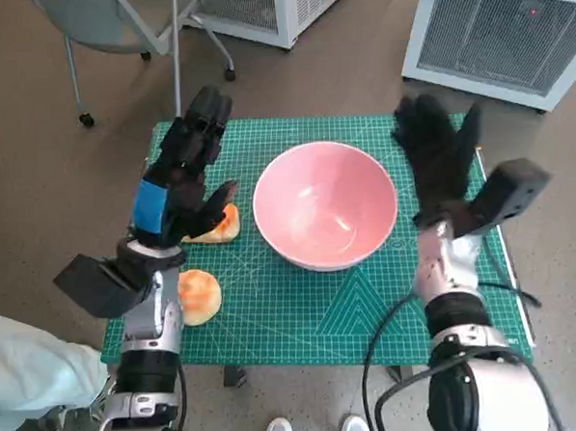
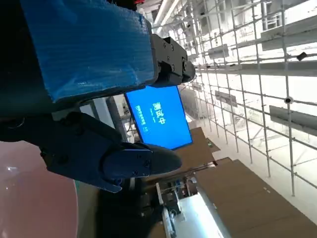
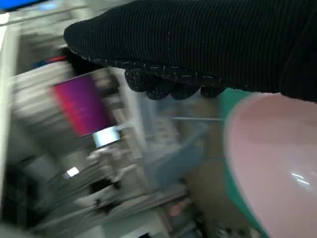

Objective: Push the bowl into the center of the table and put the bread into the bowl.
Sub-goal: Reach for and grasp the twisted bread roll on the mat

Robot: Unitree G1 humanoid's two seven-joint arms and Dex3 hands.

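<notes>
- left hand (image 1: pixel 182 187): raised over the tabletop's (image 1: pixel 303 311) left part, fingers spread, holding nothing. Thumb sits well above the far bread (image 1: pixel 221 224); a careless drop could knock it away rather than grip it.
- near bread (image 1: pixel 199 293): lies by the left forearm, close to the tabletop's left edge. An arm sweep could roll it off.
- bowl (image 1: pixel 326 206): pink, upright, nothing in it, sits roughly mid-tabletop already. Pushing more risks overshoot, or tipping if the rim gets caught.
- right hand (image 1: pixel 437 150): gloved, fingers spread wide, nothing held, just beside the bowl's right rim; touching or not, cannot tell. A hard shove from here would drive the bowl into the far bread.
</notes>
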